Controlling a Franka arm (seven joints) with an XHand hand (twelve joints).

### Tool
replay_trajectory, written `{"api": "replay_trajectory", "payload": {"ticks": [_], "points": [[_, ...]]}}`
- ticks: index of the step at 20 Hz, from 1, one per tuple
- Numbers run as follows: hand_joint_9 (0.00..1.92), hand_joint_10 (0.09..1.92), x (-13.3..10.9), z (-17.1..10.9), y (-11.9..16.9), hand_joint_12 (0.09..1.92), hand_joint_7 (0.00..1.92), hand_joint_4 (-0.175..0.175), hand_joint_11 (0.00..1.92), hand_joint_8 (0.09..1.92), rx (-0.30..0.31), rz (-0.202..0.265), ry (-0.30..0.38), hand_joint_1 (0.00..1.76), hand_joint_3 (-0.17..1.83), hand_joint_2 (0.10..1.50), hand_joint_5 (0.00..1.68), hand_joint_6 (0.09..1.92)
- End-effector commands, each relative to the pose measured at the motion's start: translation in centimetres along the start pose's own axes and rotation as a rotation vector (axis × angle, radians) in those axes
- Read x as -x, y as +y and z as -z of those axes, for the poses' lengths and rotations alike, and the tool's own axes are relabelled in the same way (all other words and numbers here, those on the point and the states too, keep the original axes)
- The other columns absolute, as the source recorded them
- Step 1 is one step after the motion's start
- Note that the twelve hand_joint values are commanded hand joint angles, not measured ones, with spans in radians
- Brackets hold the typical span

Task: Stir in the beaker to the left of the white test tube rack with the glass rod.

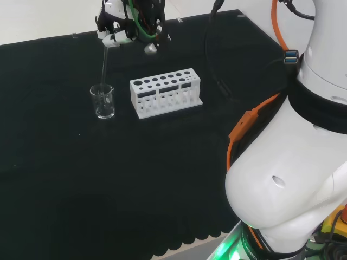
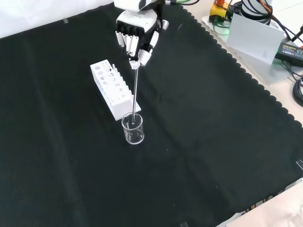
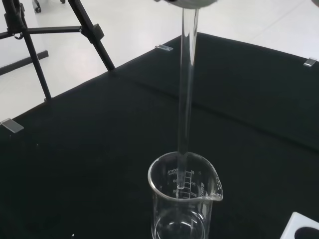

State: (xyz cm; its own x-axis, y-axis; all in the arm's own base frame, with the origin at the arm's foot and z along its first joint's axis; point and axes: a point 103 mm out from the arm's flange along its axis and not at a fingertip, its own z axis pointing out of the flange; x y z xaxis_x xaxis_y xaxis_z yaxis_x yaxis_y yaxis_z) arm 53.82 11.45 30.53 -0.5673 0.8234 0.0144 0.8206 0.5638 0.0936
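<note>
In the head view, going from left to right, we are seeing the beaker (image 1: pixel 103 101) standing upright on the black cloth (image 1: pixel 81 184), just left of the white test tube rack (image 1: pixel 165 92), with a small gap between the two. The glass rod (image 1: pixel 104 65) is rising out of the beaker nearly upright, its lower end dipping inside the glass. Above it, the hand (image 1: pixel 116 37) is pinching the rod's upper end between curled fingers and thumb. Further right, we are looking past the arm's own white links (image 1: pixel 293 179).

In the front view, the rack (image 2: pixel 111 88) is lying to the left and slightly farther off, the beaker (image 2: pixel 133 128) is sitting just beside its near end, and the hand (image 2: pixel 135 40) is hanging over both, fingers pointing down and gripping the rod (image 2: pixel 136 92), which is slanting a little down into the beaker.

In the wrist view, we are watching the rod (image 3: pixel 186 84) passing down through the beaker's mouth (image 3: pixel 184 172), near the wall that carries the printed scale; the pouring lip is pointing toward a corner of the rack (image 3: pixel 301 228). We cannot tell whether the beaker is holding any liquid.
</note>
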Motion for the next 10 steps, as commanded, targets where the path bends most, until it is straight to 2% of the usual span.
{"api": "replay_trajectory", "payload": {"ticks": [1, 10], "points": [[1.88, 0.49, 0.8, -0.9, -0.2, 0.72, 1.62, -0.175, 1.74, 0.77, -0.021, 0.005, 0.008, 1.22, -0.17, 1.08, 1.26, 0.58], [1.89, 0.49, 1.6, -2.9, 0.3, 0.72, 1.62, -0.175, 1.74, 0.77, -0.052, 0.030, 0.018, 1.22, -0.17, 1.08, 1.26, 0.58]]}}
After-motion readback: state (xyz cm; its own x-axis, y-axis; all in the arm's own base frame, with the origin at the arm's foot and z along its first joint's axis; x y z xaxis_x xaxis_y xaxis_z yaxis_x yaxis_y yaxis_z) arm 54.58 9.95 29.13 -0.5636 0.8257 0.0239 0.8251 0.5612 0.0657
